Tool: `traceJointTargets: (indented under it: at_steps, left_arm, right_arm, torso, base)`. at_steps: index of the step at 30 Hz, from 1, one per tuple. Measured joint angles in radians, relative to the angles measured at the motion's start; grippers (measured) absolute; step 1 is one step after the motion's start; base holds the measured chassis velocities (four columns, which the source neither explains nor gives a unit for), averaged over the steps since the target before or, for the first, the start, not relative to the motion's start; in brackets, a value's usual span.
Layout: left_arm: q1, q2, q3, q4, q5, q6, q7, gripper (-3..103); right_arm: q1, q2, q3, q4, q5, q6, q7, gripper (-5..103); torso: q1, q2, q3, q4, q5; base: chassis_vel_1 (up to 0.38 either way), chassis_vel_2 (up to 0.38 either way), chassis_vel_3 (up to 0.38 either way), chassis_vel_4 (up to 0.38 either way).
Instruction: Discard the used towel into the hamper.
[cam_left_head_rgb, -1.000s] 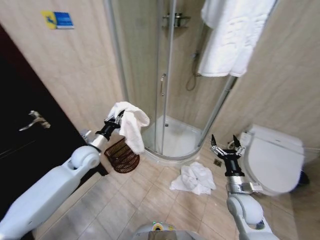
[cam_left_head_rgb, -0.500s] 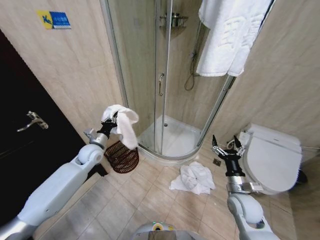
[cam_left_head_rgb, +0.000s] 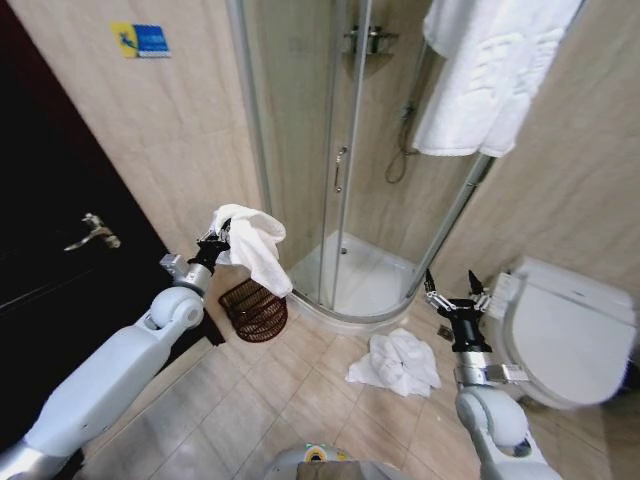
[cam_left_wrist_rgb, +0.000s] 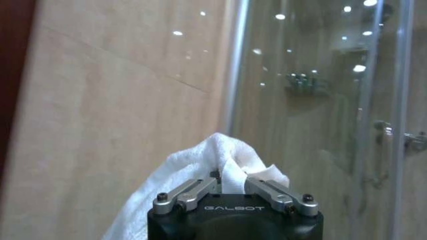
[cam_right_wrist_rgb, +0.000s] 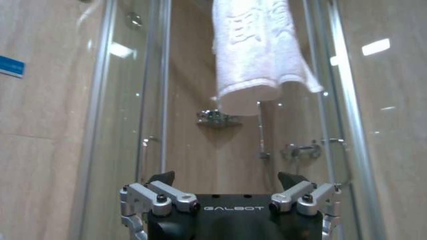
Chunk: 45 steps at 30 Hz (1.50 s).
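My left gripper (cam_left_head_rgb: 215, 243) is shut on a crumpled white towel (cam_left_head_rgb: 256, 246), holding it up in the air above the hamper (cam_left_head_rgb: 254, 310), a dark reddish-brown wire basket on the floor by the wall. In the left wrist view the towel (cam_left_wrist_rgb: 220, 160) is pinched between the fingers of the left gripper (cam_left_wrist_rgb: 231, 181). My right gripper (cam_left_head_rgb: 456, 296) stands open and upright at the lower right, near the toilet, and in its own wrist view the right gripper (cam_right_wrist_rgb: 230, 192) holds nothing.
Another white towel (cam_left_head_rgb: 397, 362) lies crumpled on the tiled floor. A glass shower cabin (cam_left_head_rgb: 350, 180) stands behind, with a large towel (cam_left_head_rgb: 490, 70) hanging at the upper right. A toilet (cam_left_head_rgb: 570, 330) is at the right, a dark door (cam_left_head_rgb: 50, 260) at the left.
The camera has shifted, moving the whole picture rightward. My left gripper still holds the towel up above the hamper. The right arm has stayed in place.
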<state>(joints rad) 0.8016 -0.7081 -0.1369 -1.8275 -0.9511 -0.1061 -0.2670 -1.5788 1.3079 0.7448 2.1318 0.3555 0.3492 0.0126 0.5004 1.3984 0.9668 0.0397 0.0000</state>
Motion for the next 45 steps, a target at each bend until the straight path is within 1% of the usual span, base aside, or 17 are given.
traceJointTargets:
  at_steps: [7, 9, 10, 13, 23, 25, 27, 31, 32, 34, 35, 36, 37, 40, 43, 44, 45]
  left_arm:
    - [0.009, 0.002, -0.006, -0.005, 0.003, -0.010, 0.011, 4]
    - [0.013, 0.002, -0.006, -0.009, 0.004, -0.014, 0.017, 4]
    - [0.014, 0.002, -0.006, -0.009, 0.005, -0.015, 0.020, 4]
    - [0.014, 0.001, -0.004, -0.009, 0.008, -0.016, 0.022, 4]
    - [0.018, -0.004, 0.005, -0.005, 0.019, -0.019, 0.028, 4]
    - [0.017, -0.005, 0.009, -0.001, 0.019, -0.019, 0.030, 4]
    - [0.017, -0.005, 0.011, 0.002, 0.021, -0.019, 0.033, 4]
    - [0.013, -0.006, 0.045, 0.027, 0.045, -0.017, 0.050, 4]
    - [0.007, -0.009, 0.065, 0.042, 0.055, -0.015, 0.056, 4]
    - [-0.006, -0.015, 0.104, 0.078, 0.075, -0.015, 0.070, 4]
    - [-0.006, -0.015, 0.104, 0.078, 0.075, -0.015, 0.070, 4]
    - [-0.015, -0.021, 0.131, 0.107, 0.088, -0.017, 0.077, 4]
    - [-0.029, -0.034, 0.182, 0.170, 0.113, -0.030, 0.107, 4]
    - [-0.039, -0.047, 0.210, 0.204, 0.123, -0.037, 0.121, 4]
    - [-0.082, -0.083, 0.271, 0.282, 0.134, -0.045, 0.133, 4]
    - [-0.082, -0.083, 0.271, 0.282, 0.134, -0.045, 0.133, 4]
    - [-0.101, -0.094, 0.293, 0.309, 0.137, -0.048, 0.137, 4]
  right_arm:
    - [-0.004, -0.001, 0.001, 0.011, 0.003, -0.004, 0.001, 100]
    - [-0.009, 0.005, 0.001, 0.021, 0.001, -0.018, 0.009, 100]
    - [-0.011, 0.007, 0.001, 0.023, -0.002, -0.020, 0.011, 100]
    - [-0.012, 0.008, 0.000, 0.025, -0.006, -0.020, 0.012, 100]
    - [-0.009, 0.001, -0.003, 0.027, -0.006, -0.017, 0.009, 100]
    - [-0.005, 0.001, -0.004, 0.022, -0.005, 0.005, 0.007, 100]
    - [-0.004, 0.001, -0.004, 0.020, -0.005, 0.011, 0.005, 100]
    - [-0.012, 0.008, -0.006, 0.012, -0.006, 0.030, -0.008, 100]
    - [-0.015, 0.010, -0.006, 0.009, -0.007, 0.036, -0.012, 100]
    - [-0.019, 0.012, -0.003, 0.006, -0.007, 0.042, -0.015, 100]
    - [-0.019, 0.012, -0.003, 0.006, -0.007, 0.042, -0.015, 100]
    - [-0.021, 0.012, 0.001, 0.004, -0.007, 0.044, -0.015, 100]
    - [-0.025, 0.011, 0.010, -0.003, -0.005, 0.053, -0.016, 100]
    - [-0.029, 0.011, 0.015, -0.006, -0.003, 0.059, -0.016, 100]
    - [-0.039, 0.011, 0.024, -0.010, -0.001, 0.065, -0.018, 100]
    - [-0.039, 0.011, 0.024, -0.010, -0.001, 0.065, -0.018, 100]
    - [-0.042, 0.011, 0.026, -0.011, -0.001, 0.067, -0.019, 100]
  torso:
    - [0.000, 0.000, 0.000, 0.0009, -0.0001]
    - [0.000, 0.000, 0.000, 0.0005, -0.0002]
    - [0.000, 0.000, 0.000, -0.0003, -0.0002]
    - [0.000, 0.000, 0.000, -0.0007, 0.0001]
    - [-0.001, 0.000, 0.000, 0.0000, -0.0001]
    - [0.000, -0.001, 0.000, 0.0001, -0.0001]
    - [0.000, -0.001, 0.000, 0.0000, -0.0001]
    - [0.001, -0.001, 0.000, -0.0002, -0.0001]
    - [0.001, -0.001, 0.000, 0.0003, 0.0002]
    - [0.000, -0.001, 0.000, 0.0000, -0.0002]
    - [0.000, -0.001, 0.000, 0.0000, -0.0002]
    - [-0.001, -0.001, 0.000, 0.0000, -0.0001]
    - [-0.001, 0.000, 0.000, -0.0001, -0.0002]
    - [-0.001, 0.000, 0.000, 0.0001, 0.0001]
    - [0.000, -0.001, 0.000, 0.0002, 0.0000]
    - [0.000, -0.001, 0.000, 0.0002, 0.0000]
    - [0.000, -0.001, 0.000, 0.0002, 0.0000]
  base:
    - [0.089, 0.094, 0.096, 0.087]
    - [0.034, 0.019, 0.024, 0.021]
    - [0.000, 0.000, 0.000, 0.000]
    - [0.000, 0.000, 0.000, 0.000]
    - [-0.065, 0.052, 0.067, -0.062]
    - [-0.134, 0.149, 0.152, -0.162]
    - [-0.146, 0.157, 0.126, -0.115]
    - [-0.102, 0.086, 0.065, -0.049]
    - [-0.014, 0.056, 0.034, -0.015]
    - [0.000, 0.000, 0.000, 0.000]
    - [0.000, 0.000, 0.000, 0.000]
    - [0.000, 0.000, 0.000, 0.000]
    - [0.000, 0.000, 0.000, 0.000]
    - [0.000, 0.000, 0.000, 0.000]
    - [0.000, 0.000, 0.000, 0.000]
    - [0.000, 0.000, 0.000, 0.000]
    - [0.000, 0.000, 0.000, 0.000]
